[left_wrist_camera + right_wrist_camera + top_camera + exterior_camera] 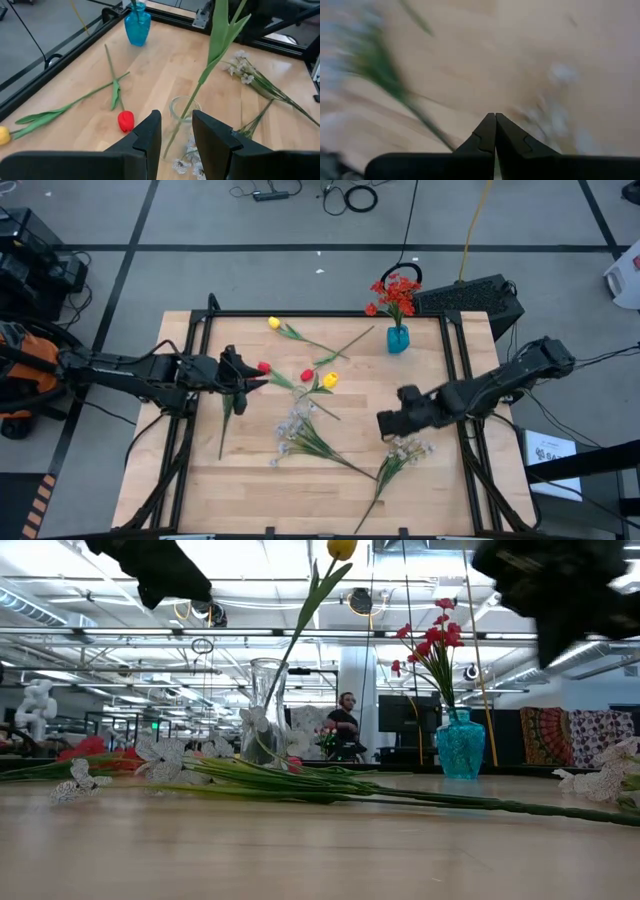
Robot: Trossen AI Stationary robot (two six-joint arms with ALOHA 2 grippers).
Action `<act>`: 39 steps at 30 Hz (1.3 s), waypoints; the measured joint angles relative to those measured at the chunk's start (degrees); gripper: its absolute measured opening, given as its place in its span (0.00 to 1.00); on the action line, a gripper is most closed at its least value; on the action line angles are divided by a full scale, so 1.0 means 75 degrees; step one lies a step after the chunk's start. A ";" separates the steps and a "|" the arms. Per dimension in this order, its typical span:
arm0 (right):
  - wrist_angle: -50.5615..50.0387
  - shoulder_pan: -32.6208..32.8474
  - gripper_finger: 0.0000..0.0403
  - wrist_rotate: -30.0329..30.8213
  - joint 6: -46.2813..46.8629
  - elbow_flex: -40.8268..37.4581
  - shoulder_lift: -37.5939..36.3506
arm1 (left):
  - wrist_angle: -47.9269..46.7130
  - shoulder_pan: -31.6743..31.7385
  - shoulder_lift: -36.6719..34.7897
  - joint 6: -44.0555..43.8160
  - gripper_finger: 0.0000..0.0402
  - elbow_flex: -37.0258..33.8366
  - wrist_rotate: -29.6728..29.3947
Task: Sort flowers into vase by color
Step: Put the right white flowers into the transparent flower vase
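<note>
While the left gripper [258,377] hangs over the table's left-centre, jaws partly apart and empty, a red tulip [126,120] lies just beside its fingers and a clear glass vase [184,109] with a yellow tulip [329,380] stands just ahead. Teal vase [397,338] with red flowers [396,292] sits at the far edge. Right gripper [385,423], pinched closed, hovers beside a white spray [410,448].

Left gripper [176,135] fingers parted, arm raised; right gripper [495,131] fingers closed.

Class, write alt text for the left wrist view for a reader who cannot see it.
The left tool hangs open above a clear glass vase holding one green stem. Around it on the wooden table lie a red tulip, white sprays and a blue vase.
</note>
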 joint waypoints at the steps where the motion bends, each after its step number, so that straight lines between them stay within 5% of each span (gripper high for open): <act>1: -0.0211 0.0173 0.00 -0.0159 0.0389 0.0143 0.0183 | -0.0037 0.0000 0.0000 0.0003 0.29 0.0000 0.0000; 16: 0.0310 0.1658 0.00 -0.1869 0.4254 0.1023 0.2116 | -0.1014 0.0000 0.0003 0.0021 0.29 -0.0009 0.0000; 32: 0.3079 0.1739 0.35 -0.1895 0.4285 0.1026 0.3636 | -0.1196 0.0000 0.0003 0.0174 0.29 -0.0012 0.0425; 39: 0.3171 0.1718 0.46 -0.1903 0.4152 0.1029 0.4212 | -0.1202 0.0000 0.0003 0.0143 0.29 -0.0012 0.0428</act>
